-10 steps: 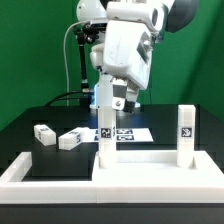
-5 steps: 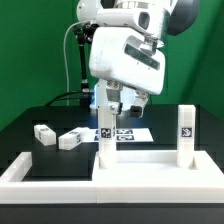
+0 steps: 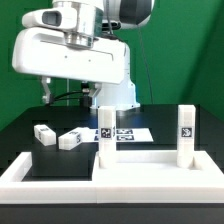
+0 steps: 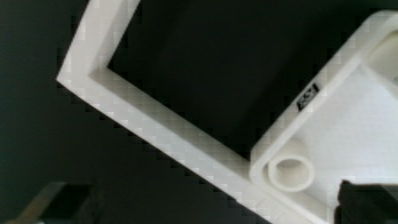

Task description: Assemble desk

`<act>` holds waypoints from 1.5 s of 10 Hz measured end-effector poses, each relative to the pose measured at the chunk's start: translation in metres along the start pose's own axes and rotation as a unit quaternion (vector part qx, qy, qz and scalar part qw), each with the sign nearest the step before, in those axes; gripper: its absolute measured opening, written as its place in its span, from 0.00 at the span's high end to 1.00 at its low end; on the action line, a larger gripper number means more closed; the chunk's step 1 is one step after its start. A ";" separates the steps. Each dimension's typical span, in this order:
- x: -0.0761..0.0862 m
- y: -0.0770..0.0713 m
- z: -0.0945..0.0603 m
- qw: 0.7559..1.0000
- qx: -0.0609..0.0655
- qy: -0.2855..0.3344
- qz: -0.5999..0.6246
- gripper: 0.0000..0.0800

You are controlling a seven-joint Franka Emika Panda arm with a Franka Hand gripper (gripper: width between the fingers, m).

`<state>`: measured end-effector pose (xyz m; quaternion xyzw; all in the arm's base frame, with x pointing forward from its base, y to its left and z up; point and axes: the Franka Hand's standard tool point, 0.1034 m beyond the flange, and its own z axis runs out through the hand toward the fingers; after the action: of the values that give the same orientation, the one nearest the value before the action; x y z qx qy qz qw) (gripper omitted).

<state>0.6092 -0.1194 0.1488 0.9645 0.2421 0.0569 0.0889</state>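
Swung up toward the exterior view's left, the arm (image 3: 75, 55) now looms over the black surface (image 3: 20, 125). No writing can be read; only black-and-white tags show on the marker board (image 3: 128, 133) and the legs. The gripper (image 4: 210, 200) is wide open and holds nothing, its blurred fingertips (image 4: 50, 203) far apart. The tabletop (image 3: 150, 168) lies inside the border wall (image 3: 40, 172) with two upright legs (image 3: 106, 135) on it. Two loose leg blocks (image 3: 44, 133) lie on the surface.

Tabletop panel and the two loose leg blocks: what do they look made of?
Tabletop panel: probably plastic, going by the uniform matte white, the lack of grain and the crisp moulded edges. Loose leg blocks: likely the same plastic, with the same flat white, square-cut corners and no shine, though they are small in view.
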 end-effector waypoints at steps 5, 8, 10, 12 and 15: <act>-0.034 0.004 0.009 0.981 0.034 0.004 0.191 0.19; -0.111 -0.006 0.029 0.928 0.073 -0.032 0.365 0.19; -0.111 0.006 0.030 0.925 0.073 -0.030 0.372 0.19; -0.115 0.001 0.033 0.922 0.088 -0.047 0.375 0.19; -0.161 -0.010 0.061 0.873 0.194 -0.205 0.398 0.19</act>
<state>0.4729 -0.1964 0.0761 0.9671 -0.1801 -0.1596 -0.0821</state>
